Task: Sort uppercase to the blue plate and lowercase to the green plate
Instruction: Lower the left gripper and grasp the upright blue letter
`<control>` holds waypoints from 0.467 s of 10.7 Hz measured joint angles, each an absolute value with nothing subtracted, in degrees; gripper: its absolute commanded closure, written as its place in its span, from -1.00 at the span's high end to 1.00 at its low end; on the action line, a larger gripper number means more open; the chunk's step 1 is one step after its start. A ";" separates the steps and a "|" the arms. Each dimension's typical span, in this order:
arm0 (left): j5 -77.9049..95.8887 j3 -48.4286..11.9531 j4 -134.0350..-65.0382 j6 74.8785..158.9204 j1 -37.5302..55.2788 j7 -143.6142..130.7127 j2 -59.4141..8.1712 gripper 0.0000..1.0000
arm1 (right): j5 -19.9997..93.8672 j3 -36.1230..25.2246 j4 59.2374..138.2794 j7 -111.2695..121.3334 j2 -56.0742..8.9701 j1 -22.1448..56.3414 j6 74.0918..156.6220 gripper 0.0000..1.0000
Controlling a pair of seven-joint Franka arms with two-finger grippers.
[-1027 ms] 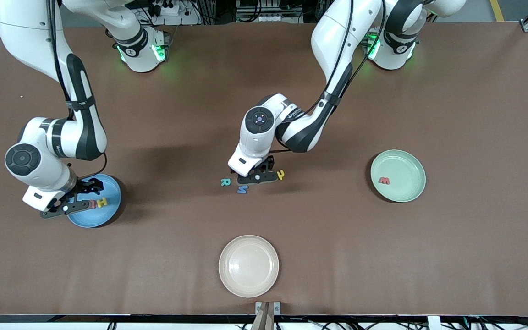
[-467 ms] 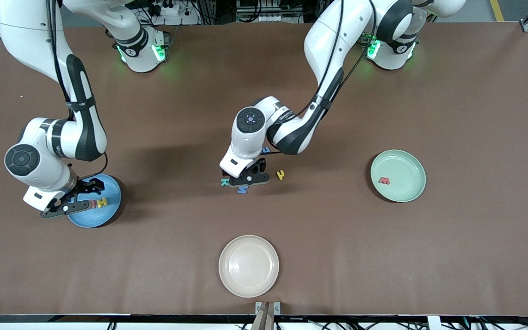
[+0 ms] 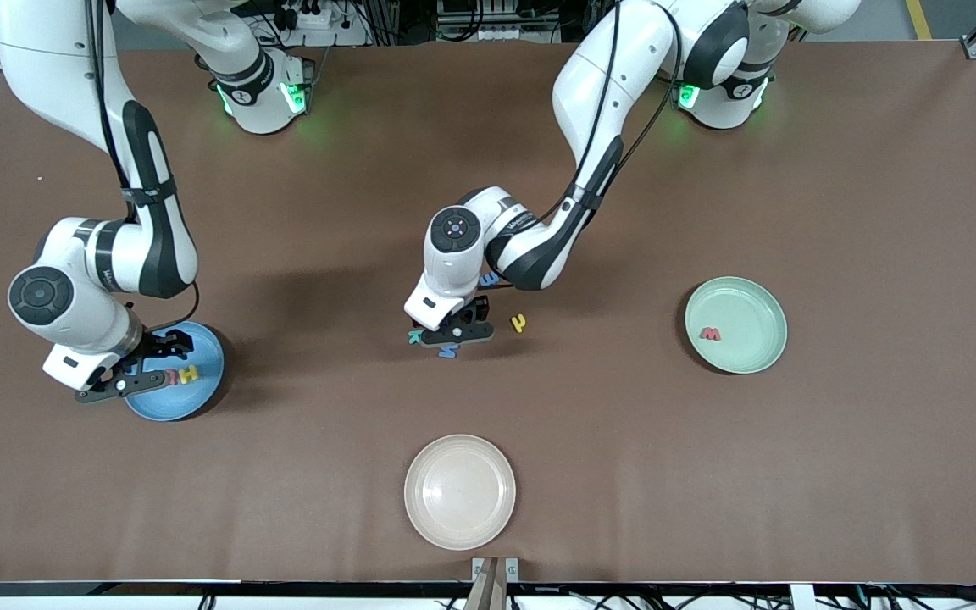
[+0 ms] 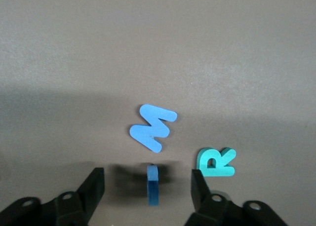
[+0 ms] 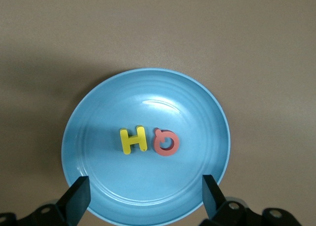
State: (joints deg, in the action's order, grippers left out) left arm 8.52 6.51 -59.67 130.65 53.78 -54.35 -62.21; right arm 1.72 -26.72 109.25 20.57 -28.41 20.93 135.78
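L gripper (image 4: 148, 186) open round small blue letter (image 4: 153, 185); R gripper (image 5: 143, 194) open (over blue plate (image 5: 98, 112))

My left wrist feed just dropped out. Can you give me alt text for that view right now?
The left gripper, fingers open, straddles a small blue piece standing on edge on the brown table. A blue M lies flat just past it, with a teal R beside one fingertip.
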 measured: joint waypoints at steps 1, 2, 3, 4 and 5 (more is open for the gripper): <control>8.52 6.77 -59.47 130.65 54.04 -54.39 -62.41 0.05 | 1.74 -26.72 109.26 20.57 -28.42 20.93 135.77 1.00; 8.52 7.09 -59.29 130.65 54.23 -54.40 -62.57 -0.07 | 1.74 -26.72 109.26 20.57 -28.42 20.93 135.77 1.00; 8.52 7.30 -59.23 130.64 54.28 -54.40 -62.68 -0.08 | 1.75 -26.72 109.29 20.57 -28.43 20.93 135.75 1.00; 8.52 7.43 -59.19 130.64 54.29 -54.40 -62.80 -0.09 | 1.76 -26.72 109.39 20.57 -28.45 20.93 135.73 1.00; 8.52 7.53 -59.15 130.63 54.33 -54.40 -62.89 -0.09 | 1.77 -26.72 109.46 20.57 -28.47 20.93 135.72 1.00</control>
State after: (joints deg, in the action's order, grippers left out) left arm 8.52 7.53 -59.15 130.63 54.33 -54.40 -62.89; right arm 1.77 -26.72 109.46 20.57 -28.47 20.93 135.72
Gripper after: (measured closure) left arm 0.529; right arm 0.000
